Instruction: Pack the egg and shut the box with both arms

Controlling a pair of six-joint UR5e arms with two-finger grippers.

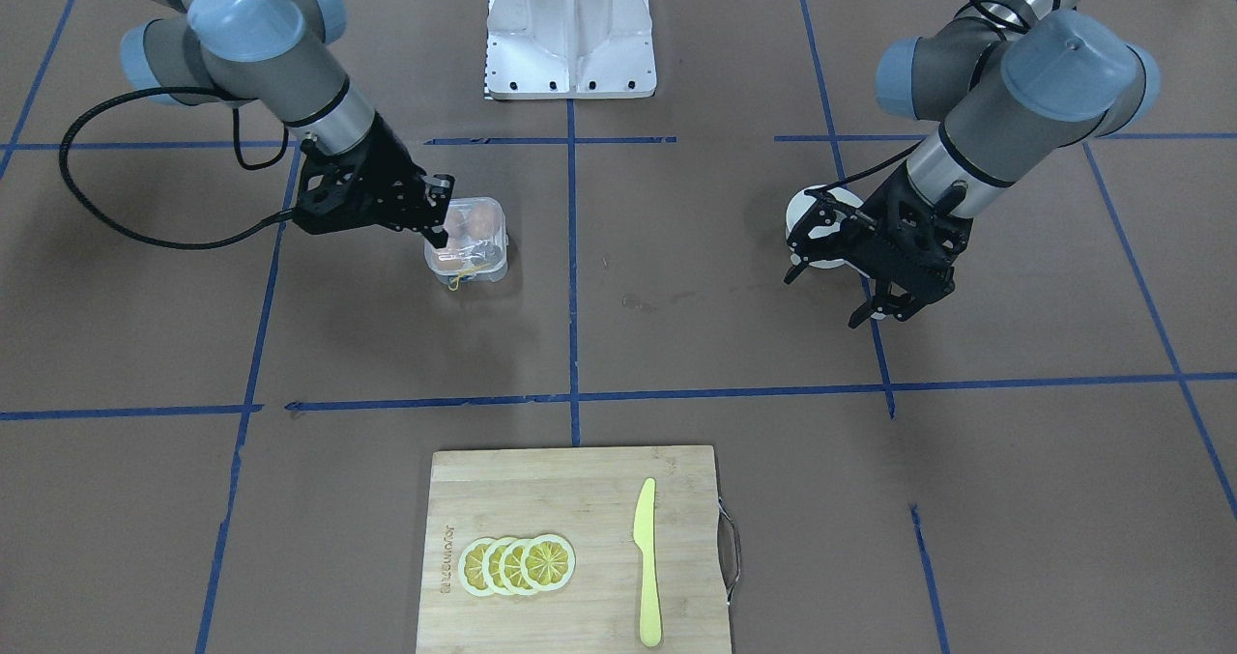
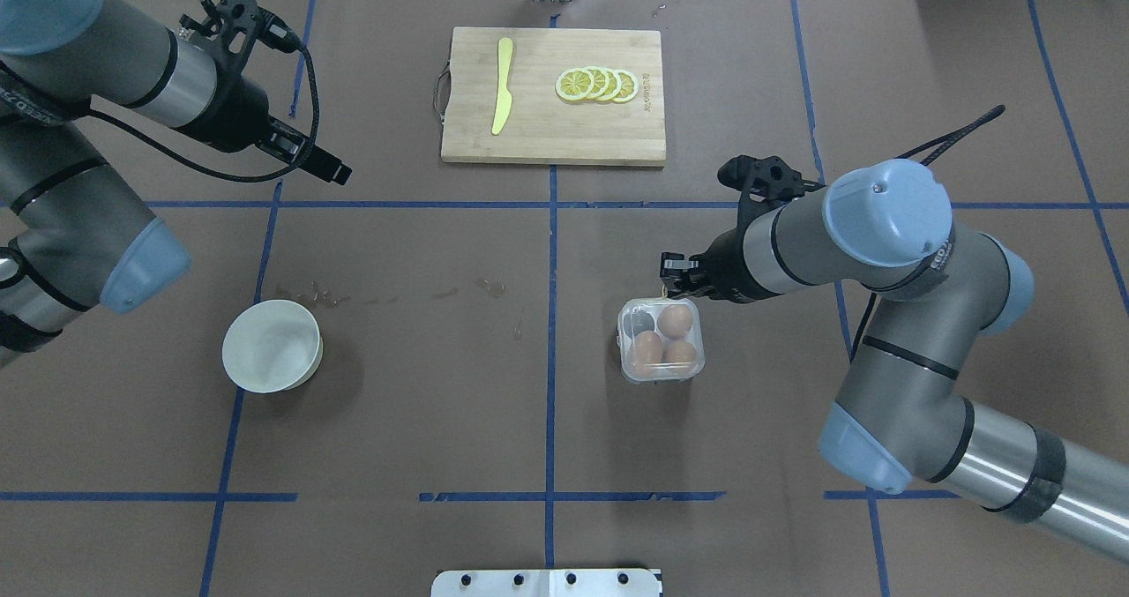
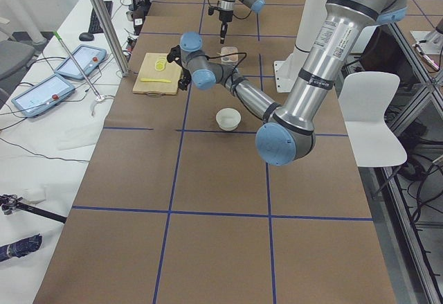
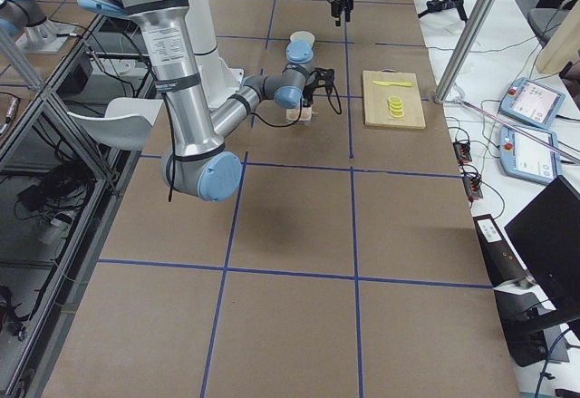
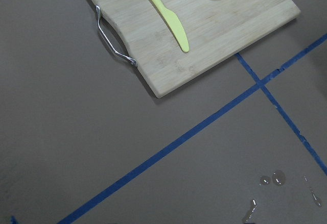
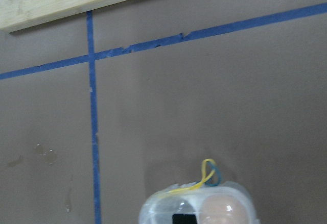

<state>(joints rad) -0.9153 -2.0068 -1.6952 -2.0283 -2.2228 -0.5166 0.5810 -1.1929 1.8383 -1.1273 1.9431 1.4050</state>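
Overhead, at 4 o'clock from the middle of the table [image 2: 441, 421]: one box [image 2: 663, 376], lid down, three eggs [image 2: 676, 319] in the cells at 1, 5 and 7 o'clock. At its 12 o'clock edge: right gripper [image 2: 676, 279], jaws shut. At 10 o'clock: left gripper [image 1: 850, 292], jaws spread, grasping nothing. At 8 o'clock: one bowl [image 2: 269, 346]. At 12: one board [image 2: 547, 134], one knife [image 2: 503, 85], four lemon slices [image 2: 598, 84].

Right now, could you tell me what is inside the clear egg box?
Three orange-brown eggs sit in three cells of the box. The fourth cell holds nothing. The eggs hide their cell floors.
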